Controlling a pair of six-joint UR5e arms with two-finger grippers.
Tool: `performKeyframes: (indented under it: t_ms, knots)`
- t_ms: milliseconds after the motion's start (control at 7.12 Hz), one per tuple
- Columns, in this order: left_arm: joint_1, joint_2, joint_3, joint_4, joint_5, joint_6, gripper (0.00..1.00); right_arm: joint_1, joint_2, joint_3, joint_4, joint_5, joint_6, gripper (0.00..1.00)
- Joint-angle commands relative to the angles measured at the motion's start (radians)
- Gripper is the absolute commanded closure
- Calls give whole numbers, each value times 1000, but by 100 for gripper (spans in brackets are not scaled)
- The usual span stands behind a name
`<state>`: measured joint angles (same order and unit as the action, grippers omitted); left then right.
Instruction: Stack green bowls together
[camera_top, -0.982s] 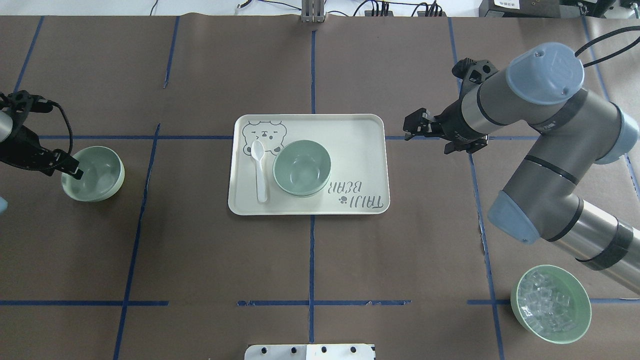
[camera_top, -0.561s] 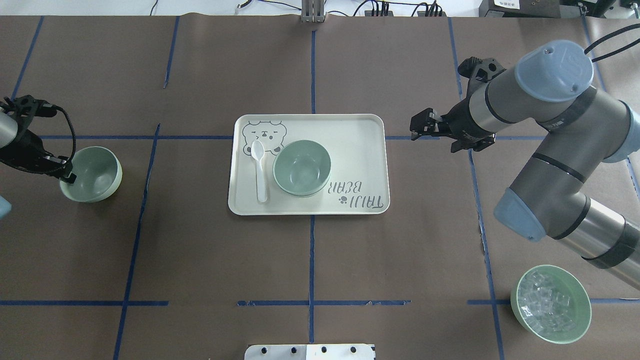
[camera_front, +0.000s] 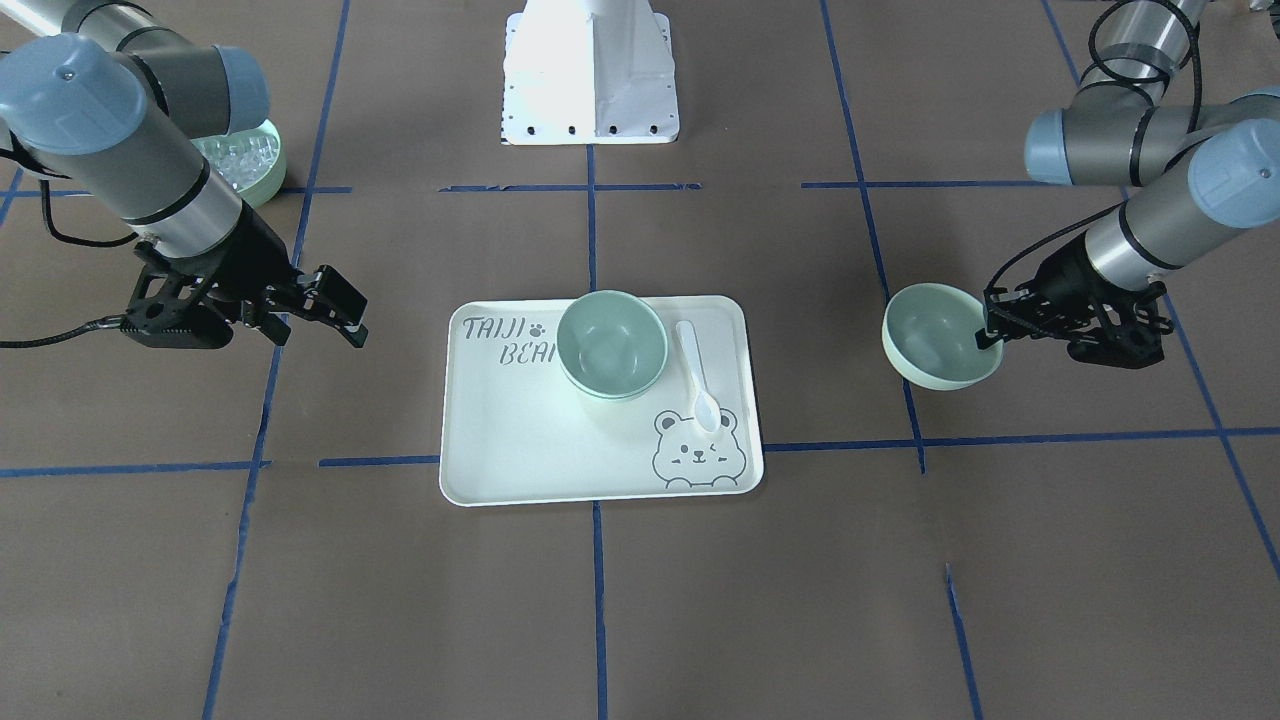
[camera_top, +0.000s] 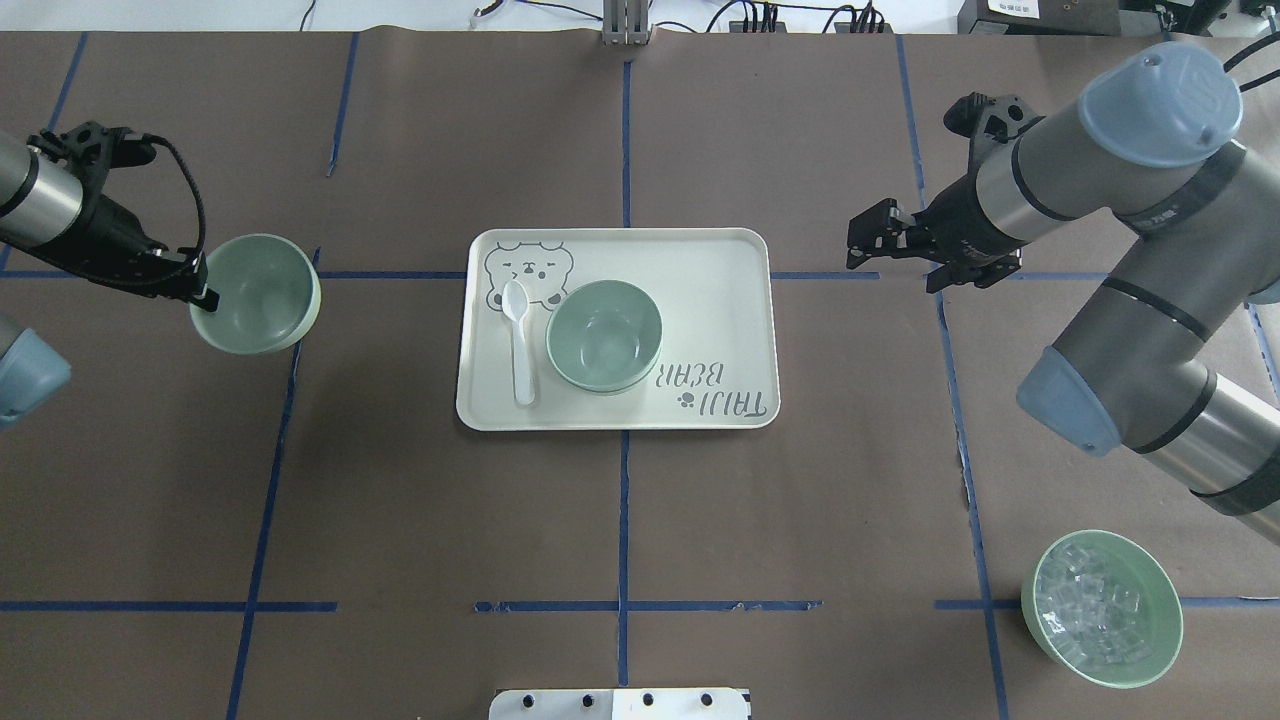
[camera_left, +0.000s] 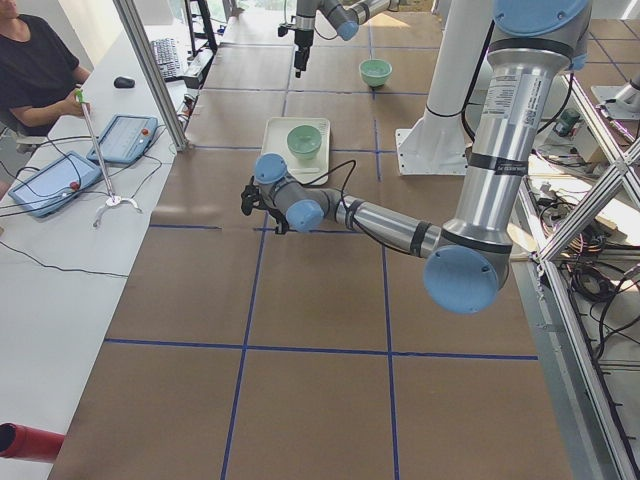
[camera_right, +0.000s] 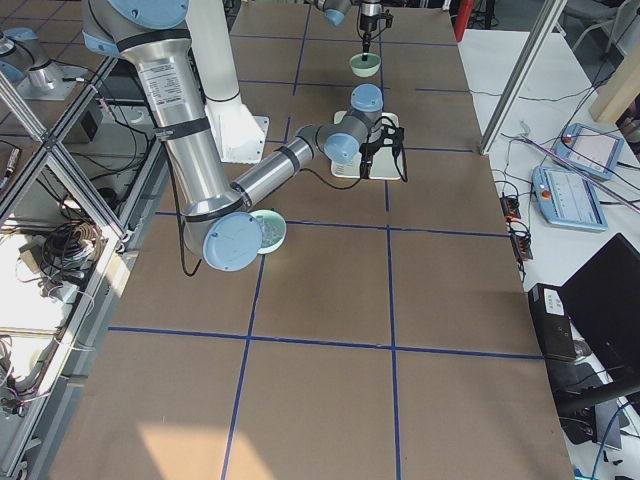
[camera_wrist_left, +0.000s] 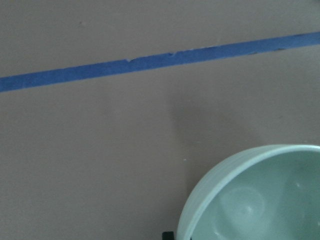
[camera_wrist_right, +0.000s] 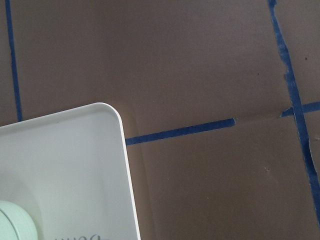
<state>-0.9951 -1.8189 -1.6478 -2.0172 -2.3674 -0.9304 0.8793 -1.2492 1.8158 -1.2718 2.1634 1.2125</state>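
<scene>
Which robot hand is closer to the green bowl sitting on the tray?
The right one. The right gripper hovers open just beyond the cream tray holding that pale green round plastic bowl. The left gripper is farther out, shut on the rim of another pale green bowl.

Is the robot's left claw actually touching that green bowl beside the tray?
Touching. In the overhead view the left claw pinches the rim of the green bowl, with a finger inside the rim. The front-facing view shows the same pinch.

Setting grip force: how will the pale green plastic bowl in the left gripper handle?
The pale green plastic bowl is probably light and stiff: the left gripper holds it by one rim edge. Its smooth, tilted wall might slip.
</scene>
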Motion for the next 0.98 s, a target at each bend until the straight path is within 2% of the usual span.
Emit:
performKeyframes:
  t_ms: [0,140,281,842]
  knots:
    - [172,-205,-3,0,16,-295,100,59,-54,-10,-3,23,-159,0]
    - [262,-285,11,3,110,-408,100,66,-55,-24,-3,24,-177,0]
    - [309,-368,63,3,158,-535,100,73,-56,-27,-3,27,-179,0]
    - [313,-398,89,5,186,-553,100,73,-62,-27,-1,26,-192,0]
